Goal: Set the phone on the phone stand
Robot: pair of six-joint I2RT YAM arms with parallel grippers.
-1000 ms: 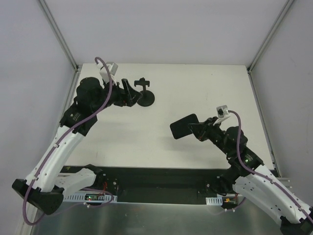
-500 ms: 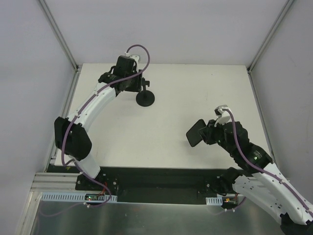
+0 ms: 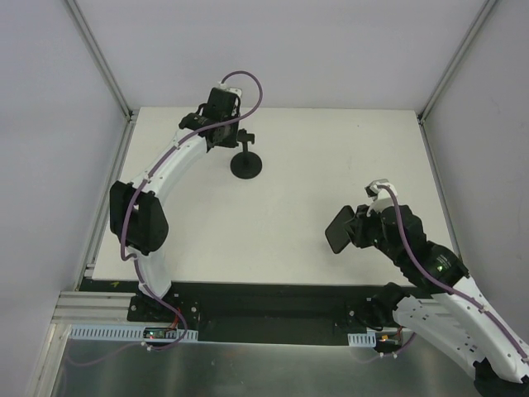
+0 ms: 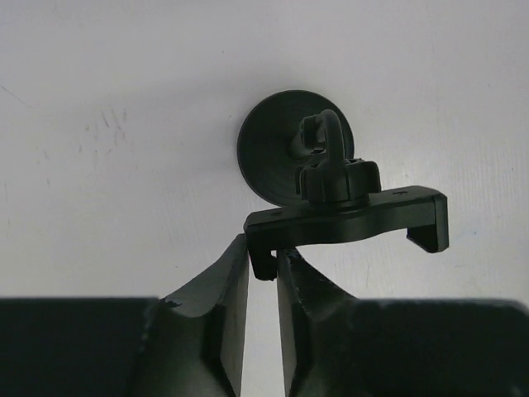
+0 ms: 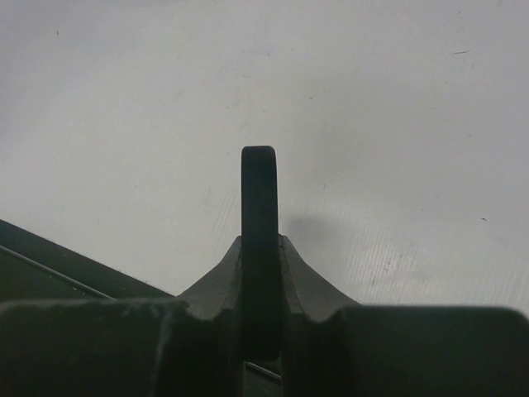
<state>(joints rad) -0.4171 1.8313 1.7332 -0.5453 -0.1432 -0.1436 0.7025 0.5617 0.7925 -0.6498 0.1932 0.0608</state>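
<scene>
Glossy, stiff and probably slippery, the phone (image 5: 259, 198) is pinched edge-on across its flat faces by the right gripper (image 5: 259, 248), clear of the table (image 3: 331, 157) and well apart from the phone stand (image 4: 331, 186). One prong of the stand's cradle seems nipped by the left gripper (image 4: 263, 266).

L arm (image 3: 172, 165) extd far; L tool (image 4: 263, 250) pinched; R tool (image 5: 260, 244) clamped.
</scene>
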